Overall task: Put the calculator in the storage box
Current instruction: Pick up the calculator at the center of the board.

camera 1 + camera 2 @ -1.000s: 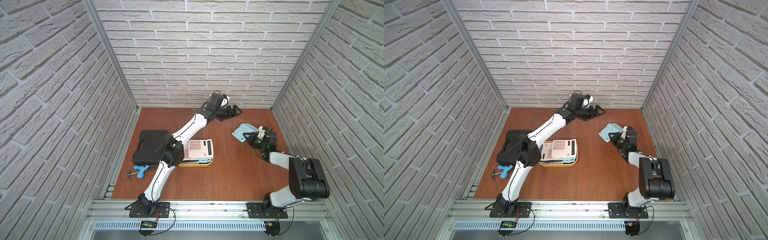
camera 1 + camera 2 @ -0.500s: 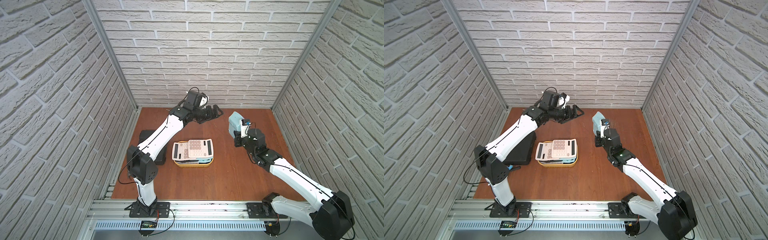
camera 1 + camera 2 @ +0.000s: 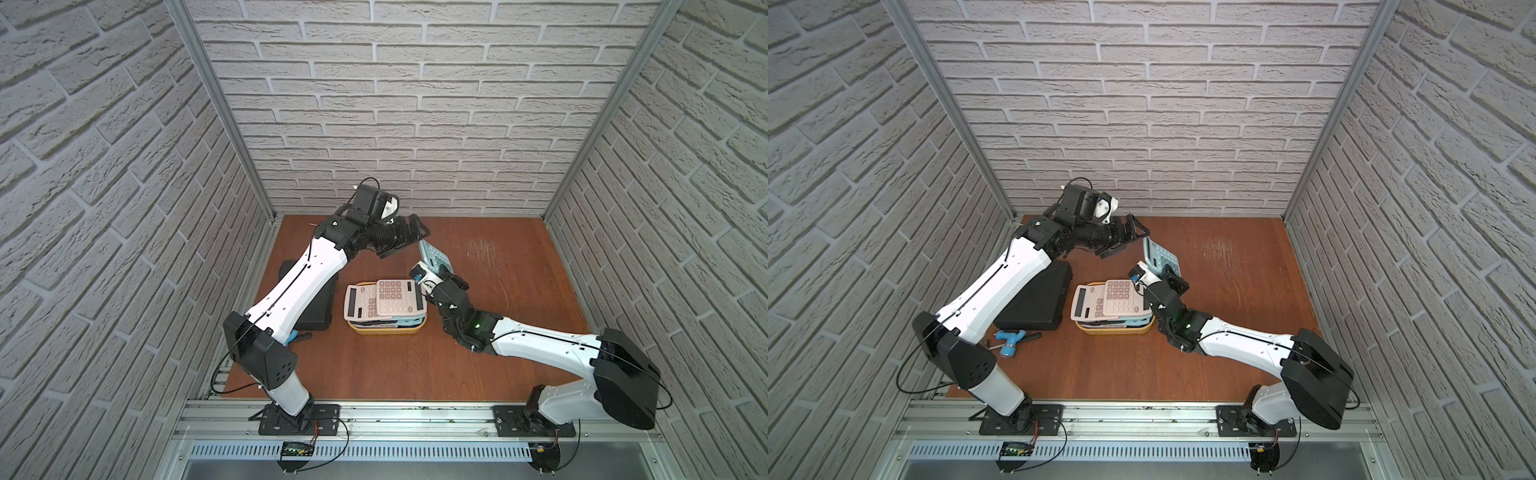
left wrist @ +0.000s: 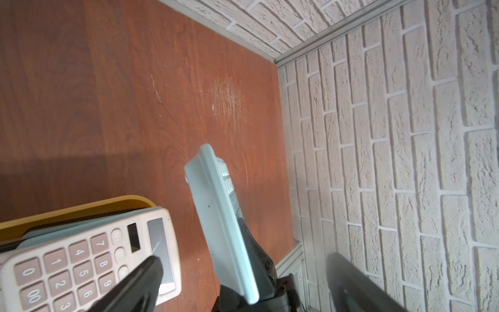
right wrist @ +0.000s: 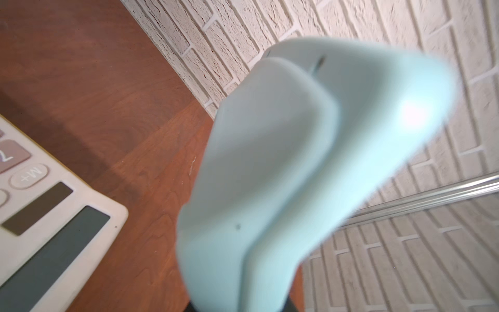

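Observation:
My right gripper (image 3: 439,277) (image 3: 1168,275) is shut on the lower end of a pale blue calculator (image 3: 433,258) (image 3: 1158,257) (image 4: 216,216) (image 5: 283,162). It holds the calculator tilted up in the air, just right of the storage box. The storage box (image 3: 386,331) (image 3: 1113,331) (image 4: 67,213) is a shallow yellow tub with a stack of calculators in it, pinkish-white ones (image 3: 384,299) (image 3: 1113,299) (image 4: 89,256) (image 5: 40,202) on top. My left gripper (image 3: 412,236) (image 3: 1134,233) hangs open above the table behind the box, close to the blue calculator's upper end, holding nothing.
A black hard case (image 3: 316,303) (image 3: 1038,299) lies left of the box, partly under my left arm. A blue-handled tool (image 3: 1011,340) lies in front of the case. Brick walls close in the back and both sides. A scratched patch (image 3: 482,249) marks the table at the back right.
My right gripper has carried the blue calculator left from the back right, tilting it up beside the box. My left gripper has drawn back a little and stayed open.

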`<state>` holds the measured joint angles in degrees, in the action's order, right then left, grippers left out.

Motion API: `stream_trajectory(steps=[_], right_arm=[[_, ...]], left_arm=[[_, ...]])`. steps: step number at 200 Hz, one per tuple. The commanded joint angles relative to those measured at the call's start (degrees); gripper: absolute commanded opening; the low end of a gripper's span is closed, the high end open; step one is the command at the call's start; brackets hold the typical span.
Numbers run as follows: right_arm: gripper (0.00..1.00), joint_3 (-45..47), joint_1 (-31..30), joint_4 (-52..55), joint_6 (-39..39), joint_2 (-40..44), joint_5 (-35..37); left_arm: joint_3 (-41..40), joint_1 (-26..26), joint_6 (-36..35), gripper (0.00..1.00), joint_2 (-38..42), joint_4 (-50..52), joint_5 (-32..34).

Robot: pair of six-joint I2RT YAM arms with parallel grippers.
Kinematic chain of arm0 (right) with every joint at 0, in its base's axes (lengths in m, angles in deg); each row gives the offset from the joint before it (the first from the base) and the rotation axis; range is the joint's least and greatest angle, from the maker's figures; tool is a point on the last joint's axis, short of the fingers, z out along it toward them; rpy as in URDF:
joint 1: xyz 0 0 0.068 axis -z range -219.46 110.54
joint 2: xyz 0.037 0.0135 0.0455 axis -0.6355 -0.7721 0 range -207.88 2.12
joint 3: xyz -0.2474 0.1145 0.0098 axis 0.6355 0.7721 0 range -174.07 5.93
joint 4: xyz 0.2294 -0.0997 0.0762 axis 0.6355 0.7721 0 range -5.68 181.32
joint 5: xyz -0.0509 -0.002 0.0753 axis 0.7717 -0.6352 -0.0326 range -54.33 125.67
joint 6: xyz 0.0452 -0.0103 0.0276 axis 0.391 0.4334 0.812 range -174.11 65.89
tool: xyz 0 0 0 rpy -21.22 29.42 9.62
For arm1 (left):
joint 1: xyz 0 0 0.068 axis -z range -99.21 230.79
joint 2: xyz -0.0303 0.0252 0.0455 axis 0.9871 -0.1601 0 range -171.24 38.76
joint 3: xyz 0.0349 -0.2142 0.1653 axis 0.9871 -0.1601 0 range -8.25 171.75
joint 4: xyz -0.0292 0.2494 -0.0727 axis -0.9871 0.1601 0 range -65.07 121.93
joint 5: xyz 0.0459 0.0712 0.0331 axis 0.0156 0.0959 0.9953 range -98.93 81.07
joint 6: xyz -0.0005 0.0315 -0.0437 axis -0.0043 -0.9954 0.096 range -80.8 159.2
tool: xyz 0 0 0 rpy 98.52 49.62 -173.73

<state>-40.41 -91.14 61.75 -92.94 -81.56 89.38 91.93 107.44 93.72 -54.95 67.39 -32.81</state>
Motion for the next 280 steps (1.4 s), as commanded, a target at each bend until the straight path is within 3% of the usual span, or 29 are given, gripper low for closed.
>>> stream_trajectory(steps=[1, 38, 61, 71, 100, 152, 163, 177, 194, 209, 225, 251, 280], right_arm=[[0.08, -2.06, -2.52, -19.58, -16.59, -2.96, 8.56], [0.06, -2.65, -5.07, -41.46, -35.4, -11.46, 10.22], [0.05, -3.22, -5.62, -50.79, -42.17, -15.44, 10.61], [0.04, -3.66, -5.62, -51.26, -42.64, -16.28, 10.75], [0.03, -4.23, -5.59, -50.08, -41.12, -16.19, 11.06], [0.03, -4.2, -5.57, -43.59, -35.3, -13.49, 10.95], [0.05, -4.09, -5.54, -42.82, -34.6, -13.11, 11.06], [0.16, -3.87, -5.55, -41.44, -33.29, -12.54, 11.3], [0.38, -3.55, -5.54, -37.41, -29.63, -10.92, 11.45], [0.65, -3.25, -5.54, -28.82, -23.03, -8.19, 11.13], [0.99, -3.22, -5.55, -17.44, -13.8, -4.23, 9.97], [0.99, -6.99, -3.72, 12.58, 8.7, 3.81, 1.45], [0.99, -7.77, -1.18, 22.82, 17.83, 7.97, -3.46]], left_arm=[[-2.31, -0.52, 0.8, 0.93, 1.78, 1.67, 0.81], [-3.5, -0.9, 0.6, 0.72, 0.97, 2.09, 0.36], [-3.55, -1.1, 0.44, 0.53, 0.25, 2.44, -0.14], [-3.42, -1.15, 0.35, 0.47, 0.09, 2.79, -0.2], [-4.52, -1.08, 0.23, 0.46, 1.04, 3.09, 0.94], [-6.4, -1.8, 0.49, 0.01, 1.25, 1.67, -0.72], [-6.4, -1.89, 0.51, 0.0, 1.34, 1.43, -0.95], [-6.48, -2.24, 0.45, 0.0, 1.58, 1.4, -1.08], [-7.07, -3.23, 0.34, 0.0, 2.24, 1.15, -0.99], [-8.56, -4.95, 0.04, 0.0, 3.39, -0.11, -1.69], [-11.4, -7.3, -1.0, 0.0, 5.5, -3.64, -3.42], [-15.04, -11.43, -3.58, 0.0, 8.84, -4.89, -3.88], [-18.27, -15.8, -7.87, 0.0, 12.14, -3.92, -5.55]])
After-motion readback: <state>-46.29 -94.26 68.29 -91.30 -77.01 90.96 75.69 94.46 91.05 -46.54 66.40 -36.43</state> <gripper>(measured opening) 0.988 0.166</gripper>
